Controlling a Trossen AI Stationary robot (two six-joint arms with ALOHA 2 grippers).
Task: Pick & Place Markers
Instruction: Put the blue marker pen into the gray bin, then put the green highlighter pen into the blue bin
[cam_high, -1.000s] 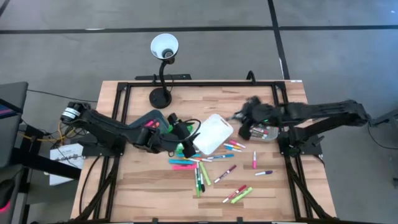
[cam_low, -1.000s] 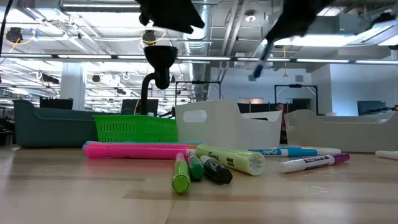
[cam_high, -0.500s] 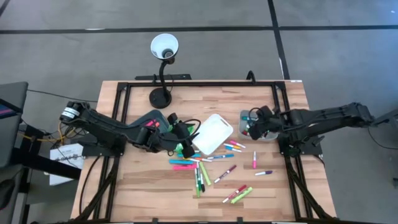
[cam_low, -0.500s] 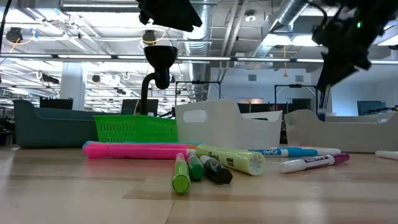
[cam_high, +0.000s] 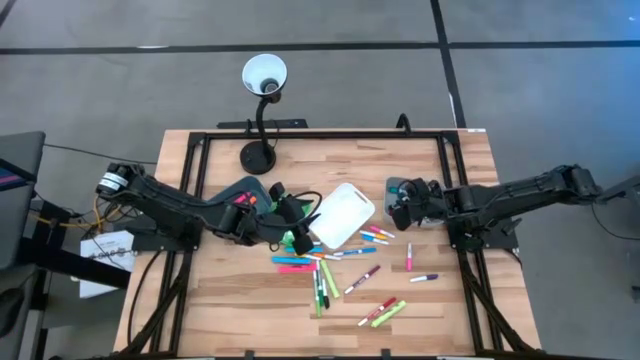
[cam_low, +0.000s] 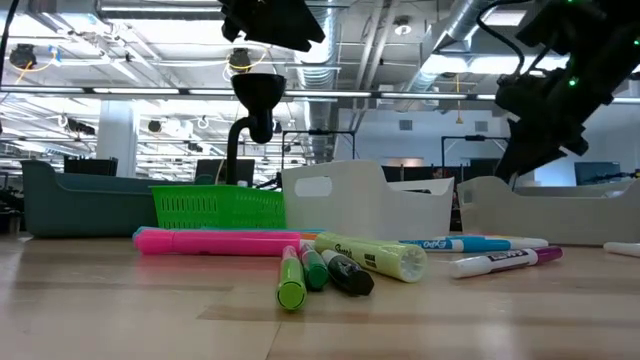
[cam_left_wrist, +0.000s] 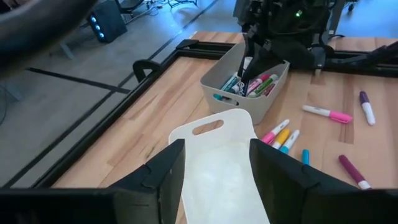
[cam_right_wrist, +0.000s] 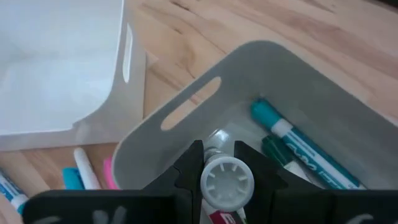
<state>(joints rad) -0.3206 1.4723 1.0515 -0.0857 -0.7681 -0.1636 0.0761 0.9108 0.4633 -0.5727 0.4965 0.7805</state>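
Several markers in pink, green, blue and purple lie scattered on the table's middle; in the low view these markers lie close to the camera. More lie in a small grey bin at the right. My right gripper hangs over that bin, shut on one marker; from above this gripper shows at the bin's near side. My left gripper is open and hovers high by the left end of an empty white bin, touching nothing. My right gripper pinches one marker between its two fingers, coming from above and pointing down. I look onto the marker's white ribbed end, so it runs along the fingers. It is lifted clear, upright, its lower end inside the grey bin.
The white bin lies tilted mid-table, between my two grippers. A green basket stands behind the pink markers, under my left arm. A black gooseneck lamp stands at the far edge. A black frame borders the table.
My right gripper, holding the marker, has come down from high above the table and moved toward the right edge, ending low over the grey bin. The marker now reaches into the bin.
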